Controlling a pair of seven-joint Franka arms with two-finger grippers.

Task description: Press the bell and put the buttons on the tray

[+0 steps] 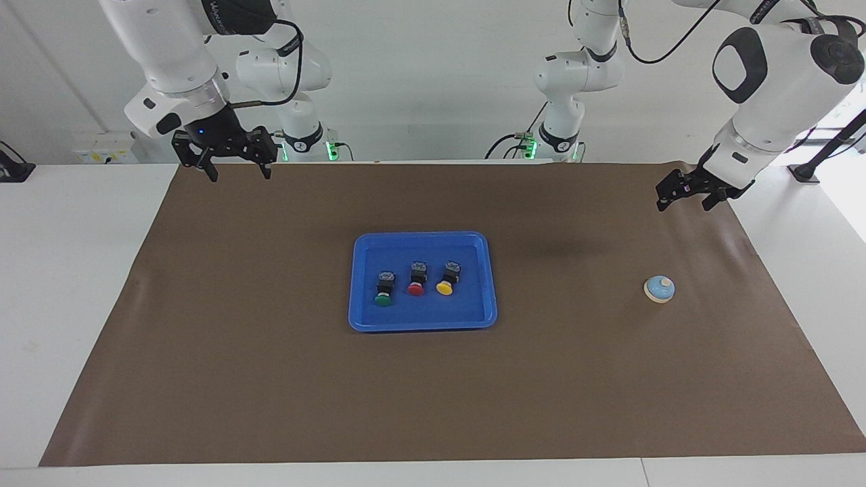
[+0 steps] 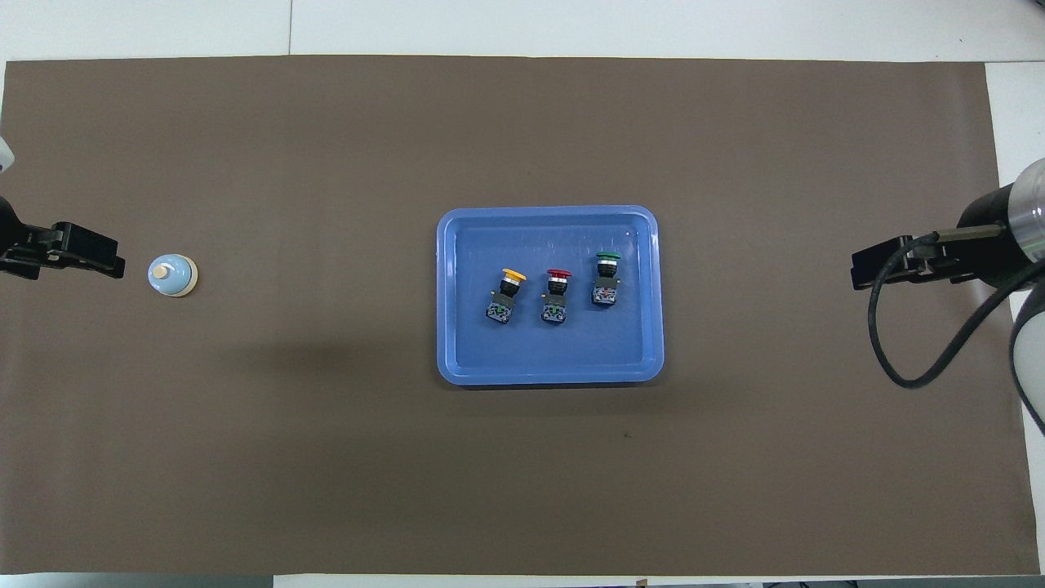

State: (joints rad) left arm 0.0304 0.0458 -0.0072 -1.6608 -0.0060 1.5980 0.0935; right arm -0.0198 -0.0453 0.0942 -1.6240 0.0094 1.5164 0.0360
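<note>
1. The blue tray (image 1: 357, 284) sits mid-mat, and all three buttons lie in it in a row: green (image 1: 383, 289), red (image 1: 417, 279), yellow (image 1: 448, 278). That part looks done.
2. The bell (image 1: 659, 289) stands alone on the brown mat (image 1: 270, 379) toward the left arm's end, well apart from the tray. Whether it has been pressed cannot be told.
3. The left gripper (image 1: 685, 196) hangs in the air over the mat's edge, near the bell but clear of it, fingers spread and empty.
4. The right gripper (image 1: 233, 168) waits over the mat's edge at its own end, fingers spread, holding nothing.
5. Judging by this, little or nothing is left.
</note>
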